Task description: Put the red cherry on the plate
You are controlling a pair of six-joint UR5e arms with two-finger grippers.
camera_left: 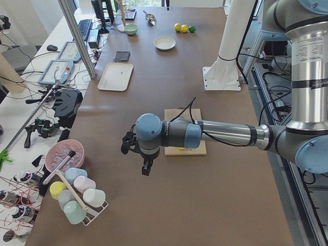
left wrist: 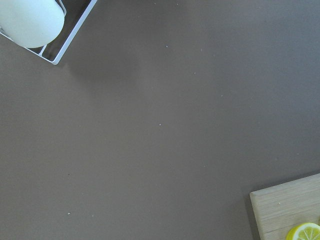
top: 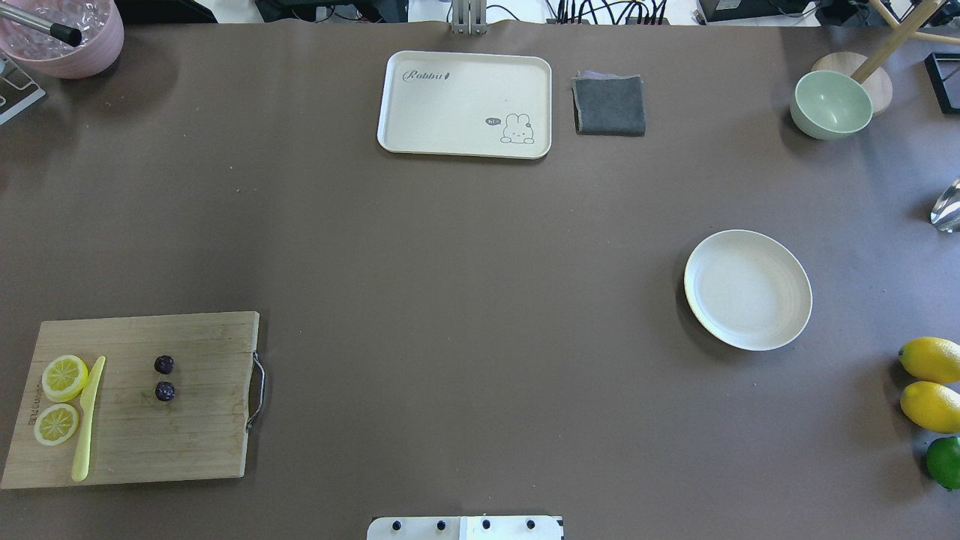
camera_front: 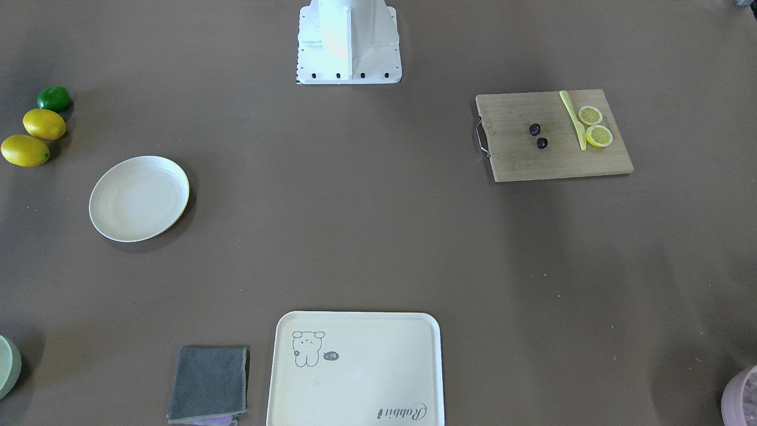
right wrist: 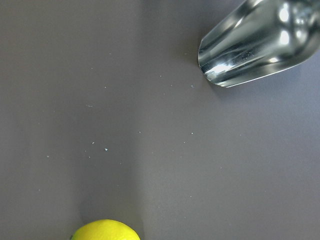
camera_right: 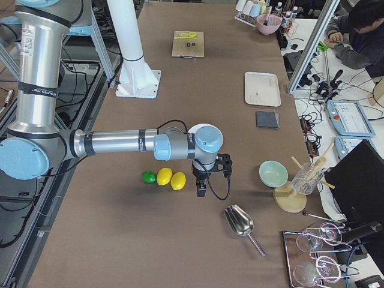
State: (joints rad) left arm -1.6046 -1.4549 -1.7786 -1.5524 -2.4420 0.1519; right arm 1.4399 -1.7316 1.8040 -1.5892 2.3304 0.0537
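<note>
At the far left, the left gripper (camera_left: 145, 168) is seen only in the left side view, held above the brown table (top: 450, 300) between a cup rack (camera_left: 77, 202) and the wooden cutting board (top: 195, 442); whether its fingers are apart or together cannot be told from there. In the left wrist view only bare table, a white cup in the rack's corner and a corner of the board are shown. On the board, two lemon slices (top: 64, 377) are laid at its left end, a yellow knife (top: 88, 420) is set just beside them, and the red cherry (top: 165, 391) is found near the middle, as two small dark fruits lying close together and apart from the knife. Further right, at the table's far edge, a cream tray (top: 457, 112) with a printed animal drawing is placed, with a folded grey cloth (top: 609, 105) just beside it. The plate (top: 748, 289) is set well apart from the board, on the right half of the table, and nothing is held on it. A green bowl (top: 831, 105) is seen beyond it, and two lemons (top: 932, 359) and a lime (top: 945, 461) are lined up at the right edge. The right gripper (camera_right: 201, 189) is shown only in the right side view, held near the lemons and a metal scoop (camera_right: 240, 221); its state cannot be told.
</note>
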